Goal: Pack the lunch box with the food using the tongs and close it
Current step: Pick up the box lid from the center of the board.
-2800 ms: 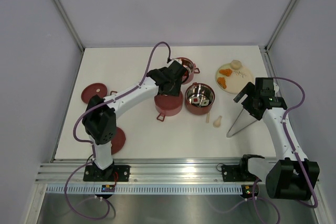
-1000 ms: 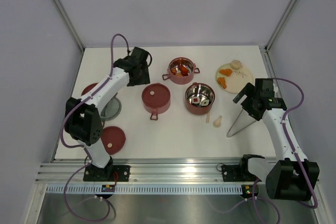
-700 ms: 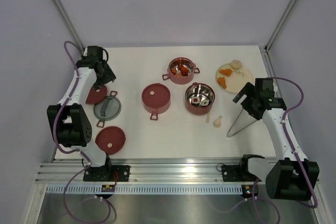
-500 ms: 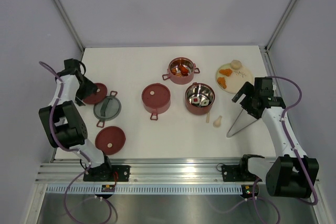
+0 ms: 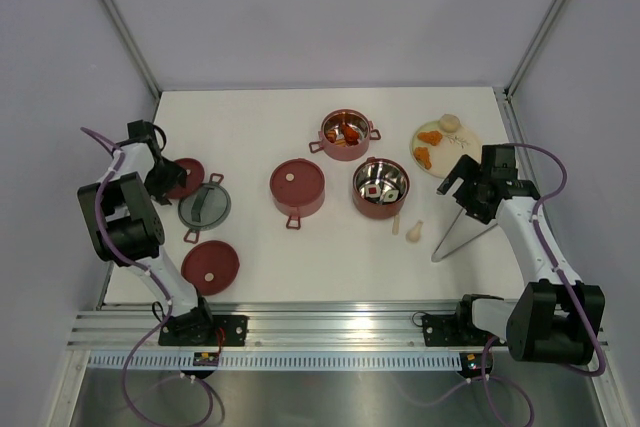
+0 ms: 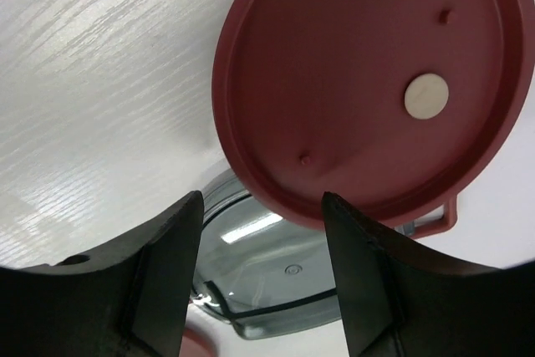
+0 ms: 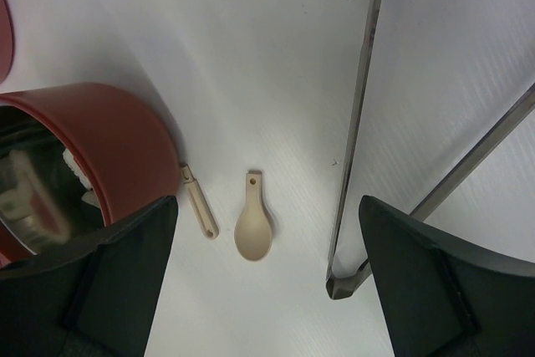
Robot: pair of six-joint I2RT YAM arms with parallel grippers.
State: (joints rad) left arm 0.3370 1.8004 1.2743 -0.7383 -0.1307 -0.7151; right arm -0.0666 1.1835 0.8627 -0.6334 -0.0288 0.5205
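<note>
While both arms reach out over the white desk (image 5: 260, 247), this is how things lie.
Left fingers (image 6: 263, 277): parted and holding nothing, poised over the near edge of a dark-red disc lid (image 6: 376, 81) at the far left of the desk.
Right fingers (image 5: 462, 185): spread wide and released, with nothing between them, above the tongs.
Tongs (image 5: 462, 230): silver, V-shaped, lying on the desk at the right; in the right wrist view both slim legs (image 7: 361, 89) meet at a joint toward the bottom.
Lunch box: in separate parts, not stacked. One open bowl (image 5: 348, 135) at the far middle holds orange pieces; a second open bowl (image 5: 381, 187) just nearer holds white and dark pieces; a third bowl (image 5: 297, 187) to their left has its red lid on.
Loose lids: a grey lid (image 5: 204, 206) sits partly under the red disc lid's edge in the left wrist view; another red lid (image 5: 210, 267) lies nearer the arm base.
Food: orange and beige pieces on the cream plate (image 5: 466, 157) at the far right.
Spoon (image 7: 253, 230): small, beige, between the second bowl and the tongs.
</note>
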